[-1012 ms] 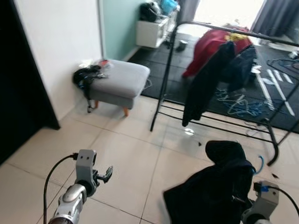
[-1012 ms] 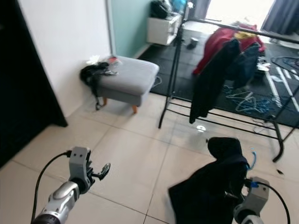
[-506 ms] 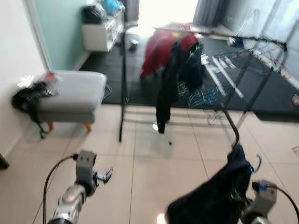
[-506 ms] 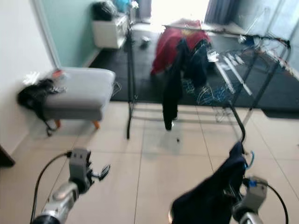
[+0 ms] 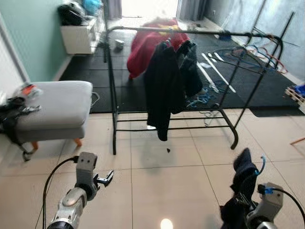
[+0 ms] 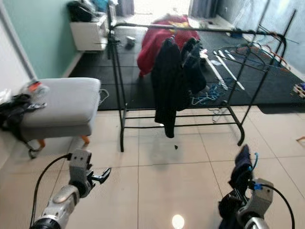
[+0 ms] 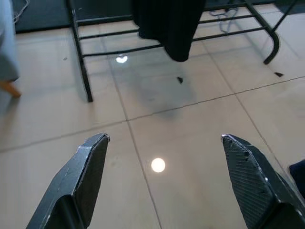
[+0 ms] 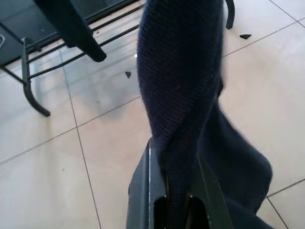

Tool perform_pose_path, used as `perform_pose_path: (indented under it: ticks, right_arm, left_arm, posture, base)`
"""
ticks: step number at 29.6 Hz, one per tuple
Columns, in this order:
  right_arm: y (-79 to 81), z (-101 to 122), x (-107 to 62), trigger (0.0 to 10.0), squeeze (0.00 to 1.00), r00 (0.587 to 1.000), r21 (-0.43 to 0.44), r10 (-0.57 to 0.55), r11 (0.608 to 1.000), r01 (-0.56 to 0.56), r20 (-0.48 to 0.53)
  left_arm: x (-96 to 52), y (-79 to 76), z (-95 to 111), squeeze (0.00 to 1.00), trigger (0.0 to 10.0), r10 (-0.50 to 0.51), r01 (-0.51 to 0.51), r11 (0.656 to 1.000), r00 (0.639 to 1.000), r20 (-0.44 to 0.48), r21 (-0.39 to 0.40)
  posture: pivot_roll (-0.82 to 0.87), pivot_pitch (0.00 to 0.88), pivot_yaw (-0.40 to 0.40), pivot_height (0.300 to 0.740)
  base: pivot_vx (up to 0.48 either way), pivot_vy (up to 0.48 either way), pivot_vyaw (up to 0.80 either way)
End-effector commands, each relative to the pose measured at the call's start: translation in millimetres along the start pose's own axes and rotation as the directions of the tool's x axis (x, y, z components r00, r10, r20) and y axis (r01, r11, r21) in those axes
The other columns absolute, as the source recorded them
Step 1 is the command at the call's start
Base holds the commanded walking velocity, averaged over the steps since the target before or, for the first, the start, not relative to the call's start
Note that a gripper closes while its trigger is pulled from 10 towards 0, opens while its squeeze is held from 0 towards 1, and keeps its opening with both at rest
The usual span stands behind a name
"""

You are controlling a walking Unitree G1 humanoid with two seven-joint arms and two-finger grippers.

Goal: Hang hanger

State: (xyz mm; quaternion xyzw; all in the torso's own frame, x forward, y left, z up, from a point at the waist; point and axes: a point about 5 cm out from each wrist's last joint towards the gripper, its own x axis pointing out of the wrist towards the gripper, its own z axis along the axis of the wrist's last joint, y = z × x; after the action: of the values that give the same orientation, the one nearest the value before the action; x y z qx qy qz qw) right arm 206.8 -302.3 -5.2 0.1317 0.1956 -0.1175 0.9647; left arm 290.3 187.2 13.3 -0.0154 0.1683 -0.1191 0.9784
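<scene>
The right gripper (image 8: 169,188) has its jaws closed on a dark navy knitted garment on a blue-hooked hanger (image 5: 243,177), carried low over the pale tiled floor (image 5: 167,181), well apart from the black metal clothes rail (image 5: 190,32). The left gripper (image 7: 164,167) hangs with jaws wide open and empty. To hang it well, I judge the robot should close in squarely, raise the hook above the bar right of the hanging dark clothes (image 5: 167,81), then lower it; no writing is legible.

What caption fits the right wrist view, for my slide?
Right gripper shut on dark garment, rack ahead.
</scene>
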Motion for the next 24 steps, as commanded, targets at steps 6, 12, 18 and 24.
perform_pose_path:
  ticks: [6, 12, 18, 24]
  right_arm:
    - [0.0, 10.0, 0.3, 10.0, 0.0, 0.998, -0.016, 0.032, 0.999, -0.031, 0.049]
    - [3.8, 8.9, 0.8, 10.0, 0.0, 0.996, -0.055, 0.08, 0.995, -0.078, 0.031]
    - [6.1, 8.9, 0.1, 10.0, 0.0, 0.994, -0.061, 0.105, 0.993, -0.103, 0.038]
    - [10.0, 11.5, 0.9, 10.0, 0.0, 0.99, -0.063, 0.132, 0.99, -0.129, 0.05]
  left_arm:
    - [0.8, -1.4, -1.5, 0.0, 10.0, 0.008, -0.008, 1.0, 1.0, -0.01, -0.006]
    - [1.2, -0.7, -0.4, 0.0, 10.0, 0.013, -0.013, 1.0, 1.0, -0.006, -0.009]
    - [1.6, -0.3, 0.3, 0.0, 10.0, 0.014, -0.015, 1.0, 1.0, -0.006, -0.008]
    - [1.6, 0.0, 0.6, 0.0, 10.0, 0.015, -0.015, 1.0, 1.0, -0.006, -0.008]
  posture:
    - [-0.06, 0.071, -0.044, 0.74]
    - [-0.06, 0.078, -0.043, 0.74]
    - [-0.06, 0.081, -0.042, 0.74]
    - [-0.06, 0.085, -0.035, 0.74]
  base:
    - [0.338, 0.0, 0.0]
    - [0.337, 0.0, 0.0]
    - [0.337, 0.0, 0.77]
    - [0.338, 0.0, 0.37]
